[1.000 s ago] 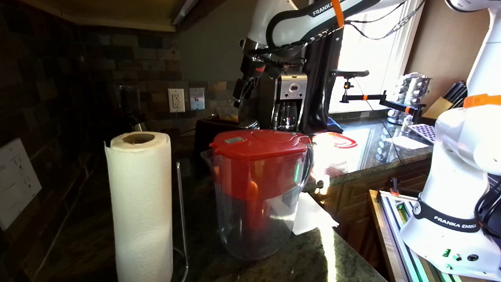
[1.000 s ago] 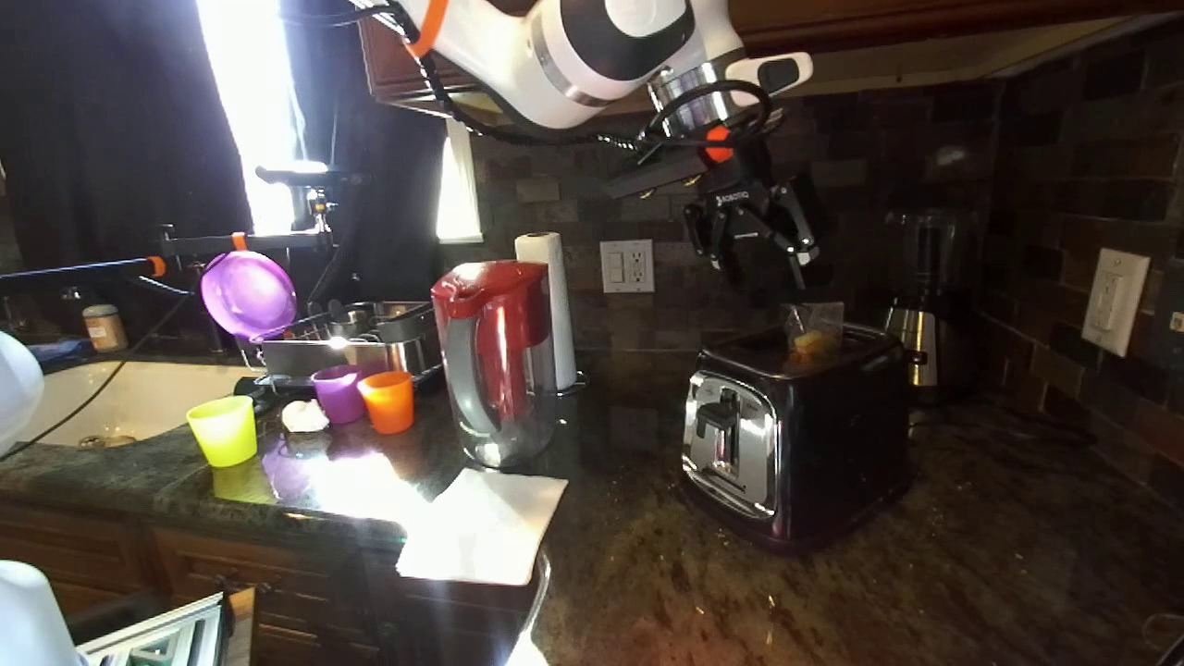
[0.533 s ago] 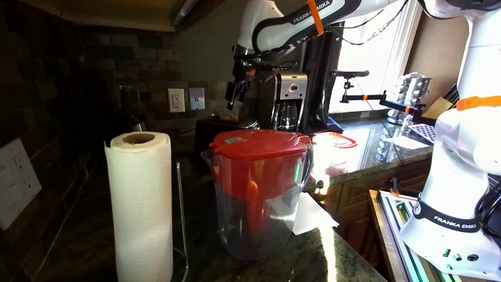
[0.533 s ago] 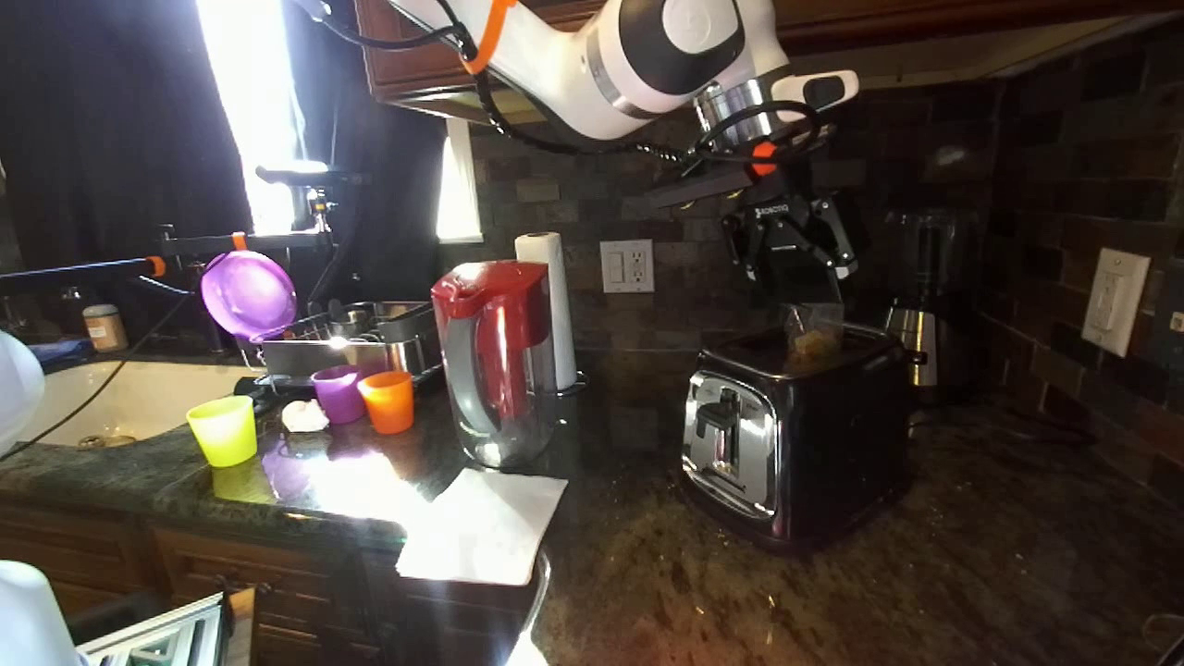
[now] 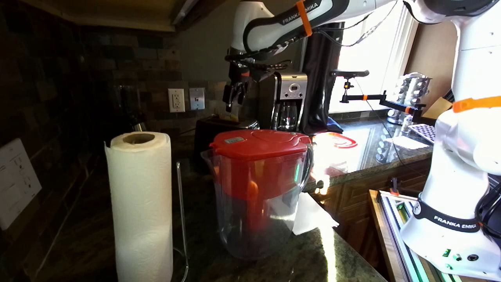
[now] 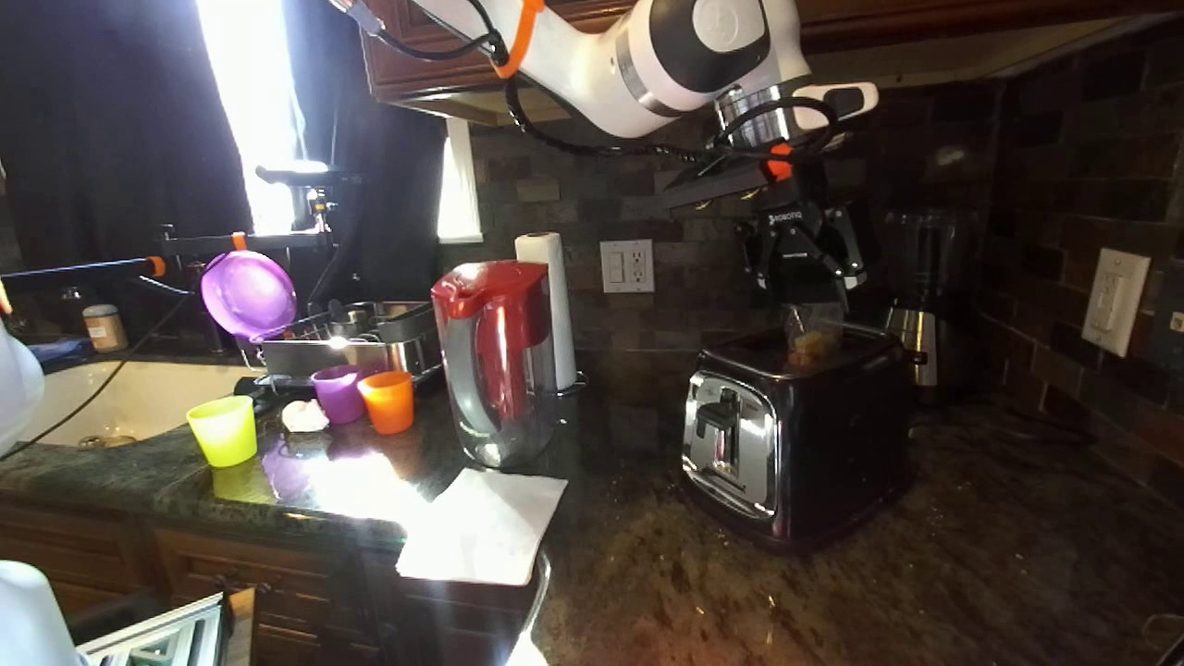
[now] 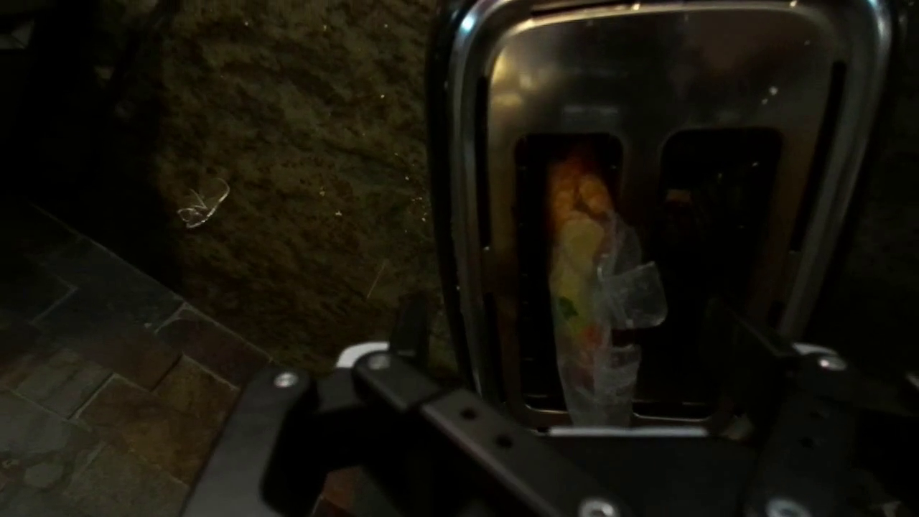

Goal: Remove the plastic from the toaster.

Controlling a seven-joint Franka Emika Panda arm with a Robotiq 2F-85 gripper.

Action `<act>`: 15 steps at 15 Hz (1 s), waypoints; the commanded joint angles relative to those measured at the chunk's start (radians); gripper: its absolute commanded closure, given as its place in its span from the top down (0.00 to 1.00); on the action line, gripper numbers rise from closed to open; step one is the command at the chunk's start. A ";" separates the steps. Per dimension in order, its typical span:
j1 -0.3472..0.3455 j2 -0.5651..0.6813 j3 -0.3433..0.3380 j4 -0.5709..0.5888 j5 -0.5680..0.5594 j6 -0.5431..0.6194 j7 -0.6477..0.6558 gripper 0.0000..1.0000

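Two slots (image 7: 718, 251) show in the top of the toaster (image 7: 660, 86), and in the wrist view we find the plastic (image 7: 585, 301) in one of them, on the picture's left: clear, with orange and yellow showing through. A loose flap (image 7: 639, 294) juts over the divider (image 7: 641, 179), perhaps our easiest bit to pinch. The jaws of our gripper (image 7: 574, 323) are spread apart, holding nothing, presumably so that they can come down astride the plastic. Alongside, the speckled counter (image 7: 323, 151) carries crumbs (image 7: 337, 213) and a clear tangle (image 7: 204, 208), too dim to name.

In an exterior view the fingers (image 6: 844, 293) point down close above the plastic's upstanding end, which we take as readiness for a straight pull; whether they touch it we cannot tell. Glare strikes the polished counter near some cups (image 6: 339, 398).

A paper-towel roll (image 5: 141, 211) and a red-lidded pitcher (image 5: 254, 180) stand foremost in an exterior view, the pitcher hiding part of the toaster; a window (image 5: 375, 58) throws light in, leaving the tiled wall (image 5: 129, 56) in gloom.
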 commanded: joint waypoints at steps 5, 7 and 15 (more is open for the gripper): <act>0.011 0.052 -0.002 0.063 0.038 -0.020 0.002 0.40; 0.013 0.058 -0.001 0.069 0.039 -0.019 0.003 0.25; 0.020 0.061 -0.002 0.072 0.033 -0.014 0.002 0.00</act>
